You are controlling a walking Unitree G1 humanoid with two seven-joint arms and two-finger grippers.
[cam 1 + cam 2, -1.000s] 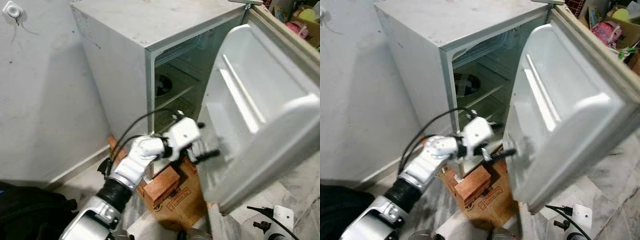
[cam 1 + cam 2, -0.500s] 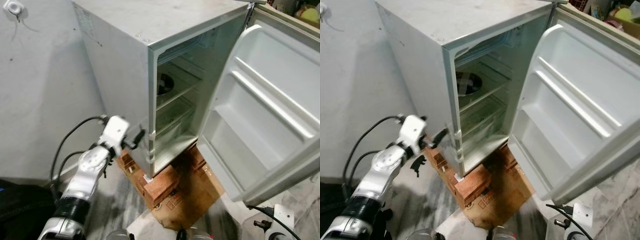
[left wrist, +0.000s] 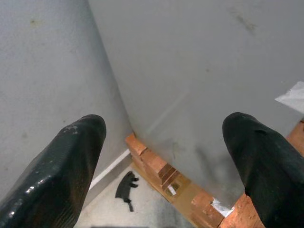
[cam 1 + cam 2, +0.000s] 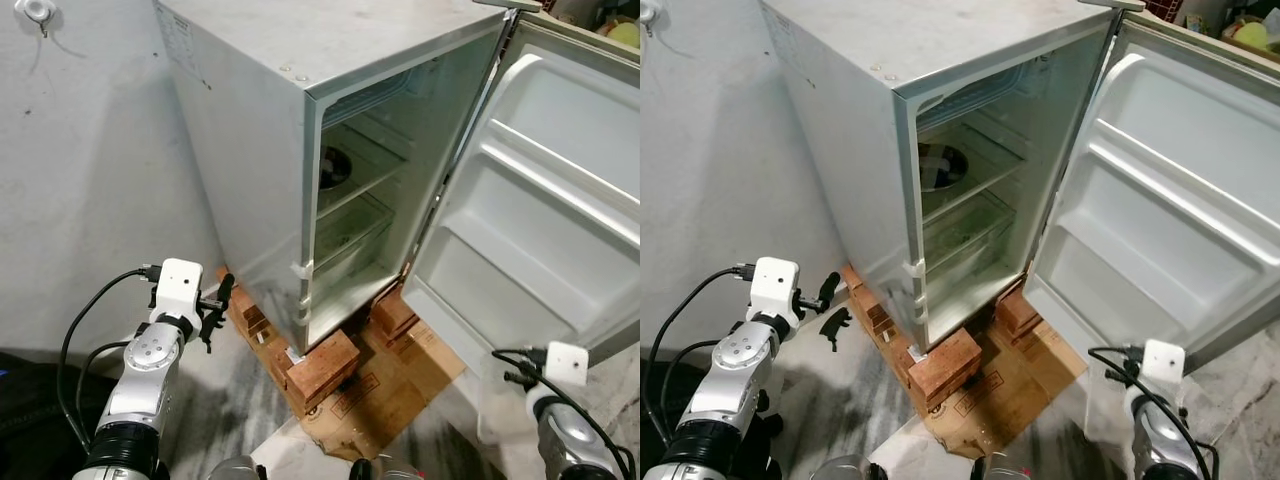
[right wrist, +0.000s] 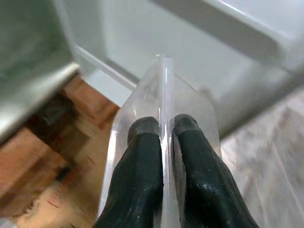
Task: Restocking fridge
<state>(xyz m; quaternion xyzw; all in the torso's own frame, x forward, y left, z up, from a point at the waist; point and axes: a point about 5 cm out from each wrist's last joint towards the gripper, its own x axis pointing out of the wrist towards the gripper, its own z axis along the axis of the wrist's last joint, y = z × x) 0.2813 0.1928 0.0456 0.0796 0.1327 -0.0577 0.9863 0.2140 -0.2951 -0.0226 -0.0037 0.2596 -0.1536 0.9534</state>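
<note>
The left gripper [image 4: 215, 305] has pulled back from the wide-open door [image 4: 540, 210], fingers apart, empty. The right gripper [image 5: 161, 130] pinches a clear plastic bin, ready for the fridge [image 4: 300, 130].

The floor [image 4: 230, 420] in front of me is pale grey stone. A flat brown cardboard sheet [image 4: 385, 395] lies on it. Red-brown bricks [image 4: 322, 365] sit on the cardboard, and my small fridge [image 4: 250, 160] stands on top of the bricks. More bricks [image 4: 395, 312] sit under the far front corner. A little black scrap [image 4: 835, 325] lies on the floor beside the bricks, near the wall.
</note>
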